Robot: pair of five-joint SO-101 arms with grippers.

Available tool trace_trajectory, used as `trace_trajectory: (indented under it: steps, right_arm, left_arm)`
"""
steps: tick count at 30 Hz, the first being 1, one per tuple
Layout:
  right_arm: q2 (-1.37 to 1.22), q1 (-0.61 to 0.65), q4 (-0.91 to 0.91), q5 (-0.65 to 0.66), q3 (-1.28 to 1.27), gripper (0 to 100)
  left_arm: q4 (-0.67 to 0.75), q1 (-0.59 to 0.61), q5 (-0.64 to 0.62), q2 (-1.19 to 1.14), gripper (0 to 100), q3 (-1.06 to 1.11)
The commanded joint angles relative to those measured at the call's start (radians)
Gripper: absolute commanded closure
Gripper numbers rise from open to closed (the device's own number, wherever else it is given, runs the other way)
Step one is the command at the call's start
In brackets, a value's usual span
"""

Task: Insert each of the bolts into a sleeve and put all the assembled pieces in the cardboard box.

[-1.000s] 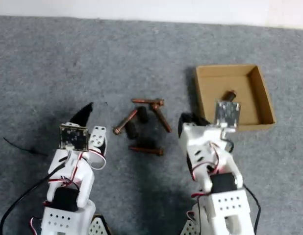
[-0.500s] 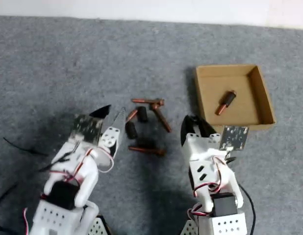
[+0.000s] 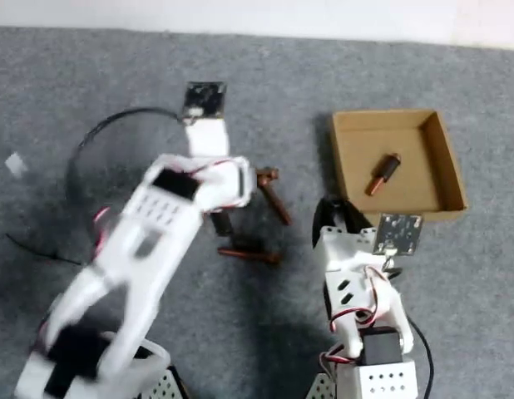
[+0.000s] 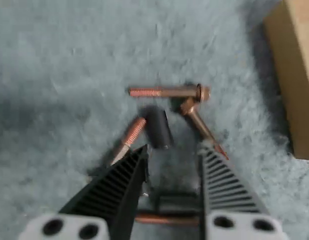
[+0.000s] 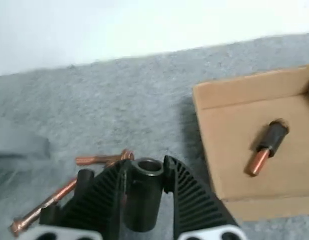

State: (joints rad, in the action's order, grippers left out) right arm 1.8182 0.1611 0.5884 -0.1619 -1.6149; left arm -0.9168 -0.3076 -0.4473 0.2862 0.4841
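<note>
My right gripper is shut on a black sleeve, held upright between its jaws beside the cardboard box. In the high view this gripper sits just off the box's near left corner. One assembled bolt and sleeve lies inside the box. My left gripper hangs open over the loose pile: a black sleeve and three copper bolts around it. A further bolt lies under the jaws. In the high view the left arm covers part of the pile.
Grey carpet covers the table. Loose bolts and a sleeve lie between the two arms. A black cable loops at the left arm's side. A white wall edge runs along the back.
My left arm has swung down and to the right from the near left until it hangs over the bolt pile. My right arm drew back from the box, then stayed still.
</note>
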Motion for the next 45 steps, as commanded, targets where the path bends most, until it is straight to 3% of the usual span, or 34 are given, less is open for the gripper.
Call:
trace_trajectory:
  steps: [1, 6, 14, 24, 37, 45]
  right_arm:
    - [0.016, -0.024, -0.044, 0.012, 0.004, 99.5]
    - [0.018, -0.033, -0.044, 0.012, 0.004, 99.5]
    - [0.018, -0.044, -0.044, 0.012, 0.005, 99.5]
    - [0.018, -0.044, -0.044, 0.014, 0.005, 99.5]
    - [0.018, -0.044, -0.044, 0.014, 0.005, 99.5]
    - [0.018, -0.044, -0.045, 0.014, 0.005, 99.5]
  left_arm:
    - [-0.141, -0.099, -0.132, -0.239, 80, -0.271]
    - [-0.146, -0.196, -0.161, -0.447, 86, -0.432]
    - [-0.147, -0.151, -0.293, -0.687, 94, -0.616]
    - [-0.144, -0.122, -0.295, -0.846, 94, -0.711]
    - [-0.150, -0.114, -0.290, -0.875, 94, -0.780]
    - [-0.152, -0.111, -0.290, -0.877, 80, -0.759]
